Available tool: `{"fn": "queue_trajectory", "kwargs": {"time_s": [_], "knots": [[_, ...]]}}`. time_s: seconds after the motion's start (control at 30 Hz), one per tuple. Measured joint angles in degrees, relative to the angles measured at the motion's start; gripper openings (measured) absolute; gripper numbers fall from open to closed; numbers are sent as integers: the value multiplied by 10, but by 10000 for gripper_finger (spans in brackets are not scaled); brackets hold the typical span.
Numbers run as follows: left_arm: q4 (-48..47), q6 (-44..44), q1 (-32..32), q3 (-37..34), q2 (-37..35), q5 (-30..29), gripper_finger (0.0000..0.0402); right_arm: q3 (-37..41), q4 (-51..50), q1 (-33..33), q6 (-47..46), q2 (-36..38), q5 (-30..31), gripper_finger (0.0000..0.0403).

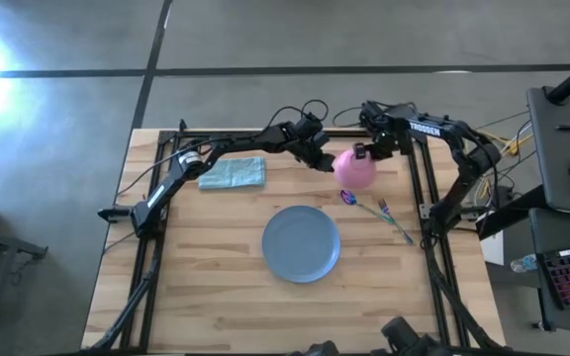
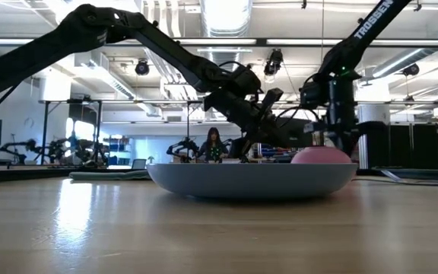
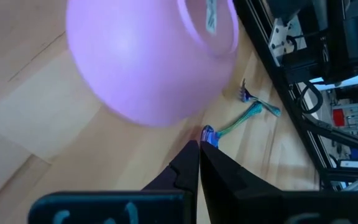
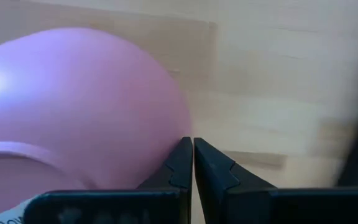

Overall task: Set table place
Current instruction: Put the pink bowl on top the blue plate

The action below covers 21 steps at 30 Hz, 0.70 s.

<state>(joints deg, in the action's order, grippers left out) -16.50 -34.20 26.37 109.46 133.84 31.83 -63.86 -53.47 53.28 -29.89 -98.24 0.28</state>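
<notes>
I have both arms reaching over the far half of the worktop (image 1: 216,287), meeting at the pink bowl (image 1: 354,168). The bowl sits upside down near the far right corner, apart from the blue plate (image 1: 301,243), which lies flat around the middle. The purple-headed spoon (image 1: 348,198) and the pale green fork (image 1: 394,220) lie just in front of the bowl, between it and the right rail, heads close together. A folded teal cloth (image 1: 233,173) rests on the far left.

My left gripper (image 3: 199,148) is pinched fully together and holding nothing; it hangs just beside the bowl's outer wall. My right gripper (image 4: 192,144) is likewise pressed together and empty, its tips against the bowl's rounded side.

I judge the step in hand to be taking the bowl, and with both pairs of fingers closed I can only nudge it. To do this well I would spread one gripper, come in over the foot ring so one finger goes inside it, and avoid sweeping the spoon below.
</notes>
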Motion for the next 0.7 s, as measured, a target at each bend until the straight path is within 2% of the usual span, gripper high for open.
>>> {"fn": "queue_trajectory", "kwargs": {"time_s": [0.17, 0.57, 0.7], "knots": [[1, 0, 0, -1, 0, 0, 0, -27, 10, -7, 32, -13, -66, 9], [-4, 31, 0, -2, 1, 8, 0, -46, 15, -37, 39, -13, -55, 9], [-25, 50, 3, 3, 1, 35, 0, -36, 12, -36, 33, -13, -35, 9]]}}
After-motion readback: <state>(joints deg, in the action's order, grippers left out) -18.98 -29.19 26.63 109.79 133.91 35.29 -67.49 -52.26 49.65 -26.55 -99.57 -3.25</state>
